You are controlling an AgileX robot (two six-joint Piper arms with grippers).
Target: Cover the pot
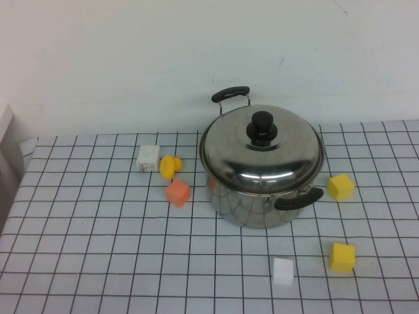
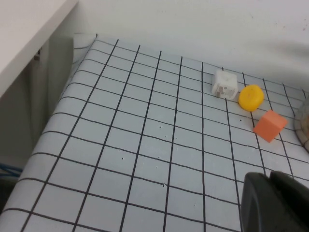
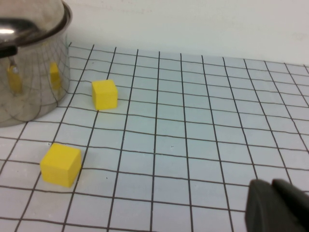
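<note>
Pot (image 1: 262,190) sits right of centre on the grid cloth (image 1: 98,261), domed lid (image 1: 262,154) on it, black knob up; left gripper (image 2: 275,203) low over the cloth's left part, right gripper (image 3: 277,205) over its right part, both shut on nothing; yellow blocks (image 3: 105,94) just beside pot.

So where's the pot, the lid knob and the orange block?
pot (image 1: 252,208), high view, shiny front wall.
lid knob (image 1: 262,124), high view, black top.
orange block (image 1: 177,193), high view, top face.
</note>
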